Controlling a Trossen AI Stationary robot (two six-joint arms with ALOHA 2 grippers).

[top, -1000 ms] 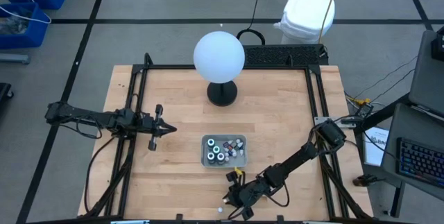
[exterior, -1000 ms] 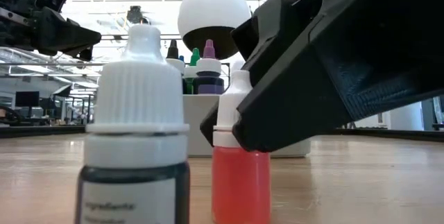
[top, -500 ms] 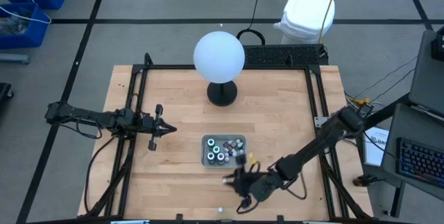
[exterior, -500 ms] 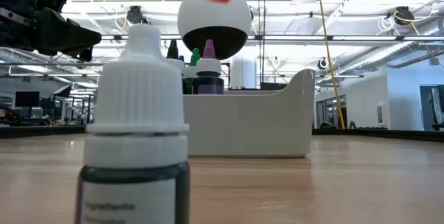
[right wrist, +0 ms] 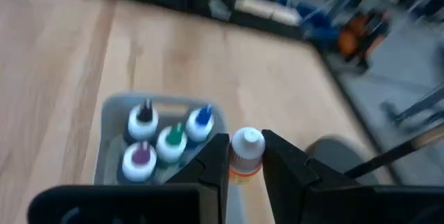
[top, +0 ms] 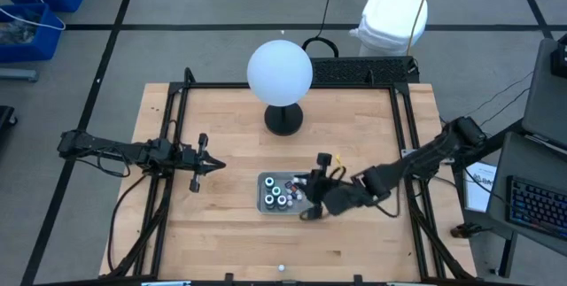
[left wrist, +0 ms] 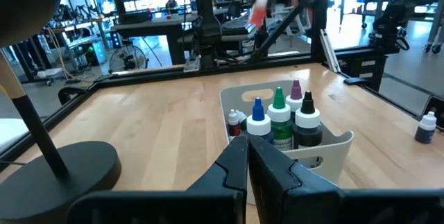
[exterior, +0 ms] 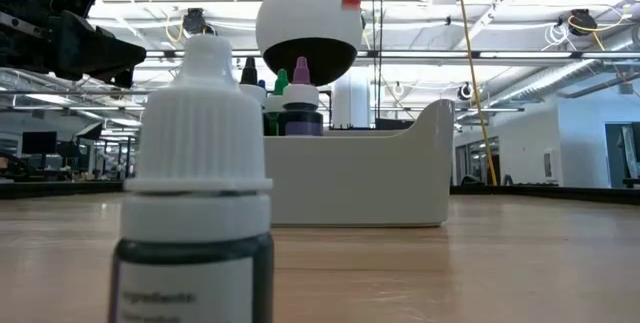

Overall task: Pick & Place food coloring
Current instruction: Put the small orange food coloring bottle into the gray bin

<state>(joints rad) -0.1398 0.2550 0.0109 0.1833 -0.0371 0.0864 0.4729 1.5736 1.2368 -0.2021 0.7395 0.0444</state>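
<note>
My right gripper (top: 310, 194) is shut on a red food coloring bottle (right wrist: 244, 157) with a white cap, above the right end of the grey tray (top: 263, 199). In the tray stand several bottles with black (right wrist: 143, 113), green (right wrist: 171, 138), blue (right wrist: 201, 118) and purple (right wrist: 141, 159) tips. One more dark bottle with a white cap (exterior: 195, 183) stands on its base near the table's front edge (top: 282, 267). My left gripper (top: 217, 166) waits shut over the table's left side, level, touching nothing. My right gripper pinches the red bottle between its two fingers (right wrist: 216, 161), one on each side of the body just below the white cap (right wrist: 242, 171). It slants down from the table's right side. The bottle is lifted clear, cap end (right wrist: 247, 142) up, over the tray.
A white globe lamp (top: 280, 72) on a black base (top: 283, 119) stands at the table's far middle. Black frame rails (top: 403, 135) run along the left, right and far edges. Bare wood lies left of the tray and along the front.
My right gripper has lifted the red bottle off the table near the front edge. It has carried the bottle up and toward the far edge, to above the tray's right end. It has tipped from steeply downward to nearer level. The left arm kept still.
</note>
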